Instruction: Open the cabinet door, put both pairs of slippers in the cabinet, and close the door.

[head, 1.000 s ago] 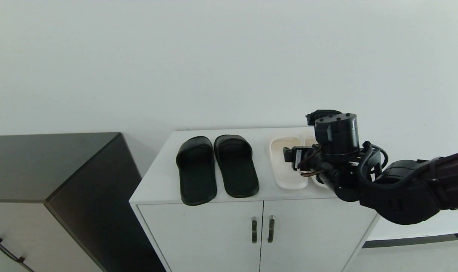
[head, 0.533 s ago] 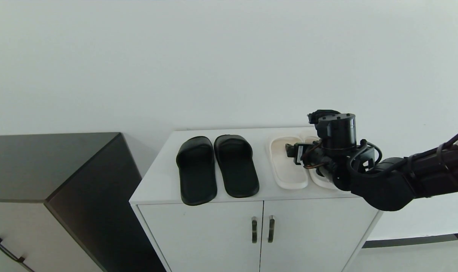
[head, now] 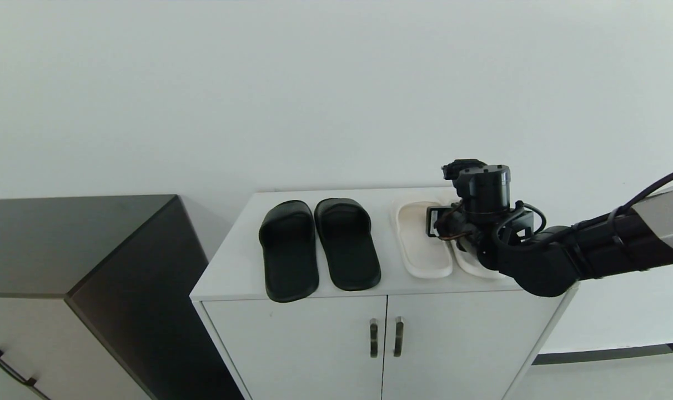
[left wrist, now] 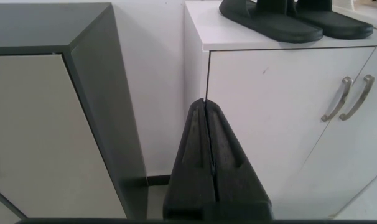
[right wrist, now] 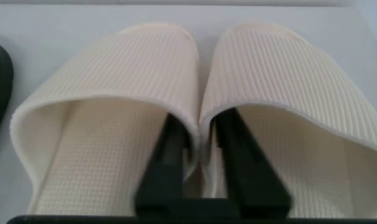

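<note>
The white cabinet (head: 314, 344) has both doors closed, with two handles (head: 385, 336) at the middle seam. On its top lie a pair of black slippers (head: 319, 247) on the left and a pair of white slippers (head: 422, 250) on the right. My right gripper (head: 450, 225) is low over the white pair. In the right wrist view it (right wrist: 201, 158) is open, one finger inside each white slipper (right wrist: 120, 81), their touching inner walls between the fingers. My left gripper (left wrist: 205, 109) is shut and empty, low in front of the cabinet's left side (left wrist: 269, 124).
A dark cabinet (head: 81, 244) stands close to the left of the white one, with a narrow gap between them. A bare white wall rises behind. The floor and a dark baseboard (head: 603, 354) lie to the right.
My right arm has moved forward and a little left over the cabinet top, bringing the gripper farther into the white slippers. The slippers and the left arm have not moved.
</note>
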Controlling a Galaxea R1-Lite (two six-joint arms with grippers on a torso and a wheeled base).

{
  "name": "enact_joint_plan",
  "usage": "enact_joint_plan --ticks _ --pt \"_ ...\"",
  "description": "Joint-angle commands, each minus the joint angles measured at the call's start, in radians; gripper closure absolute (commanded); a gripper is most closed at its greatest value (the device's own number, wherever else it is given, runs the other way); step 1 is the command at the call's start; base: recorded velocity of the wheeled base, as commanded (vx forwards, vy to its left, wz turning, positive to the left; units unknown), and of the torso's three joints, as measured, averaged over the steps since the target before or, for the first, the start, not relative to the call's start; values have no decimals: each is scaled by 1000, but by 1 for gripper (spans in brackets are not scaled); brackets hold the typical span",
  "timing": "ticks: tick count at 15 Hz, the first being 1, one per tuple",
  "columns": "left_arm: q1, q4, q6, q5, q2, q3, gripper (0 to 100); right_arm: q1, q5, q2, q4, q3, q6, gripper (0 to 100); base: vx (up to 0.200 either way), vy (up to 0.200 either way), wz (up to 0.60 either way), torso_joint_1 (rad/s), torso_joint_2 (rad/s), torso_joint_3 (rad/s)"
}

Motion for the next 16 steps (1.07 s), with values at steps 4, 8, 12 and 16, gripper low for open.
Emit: enact_joint_plan --ticks 4,8,12,16 --pt "0 0 0 0 2 0 100 1 -1 -28 -12 -3 -37 100 0 0 0 0 0 0" --pt "0 -1 -2 0 2 0 100 59 4 -160 -1 39 -70 100 0 0 0 0 0 0" --pt "0 -1 -2 0 2 0 100 168 249 -406 70 272 -63 100 0 0 0 0 0 0" --pt "0 0 3 0 2 0 100 197 541 -532 129 427 -60 100 0 0 0 0 0 0"
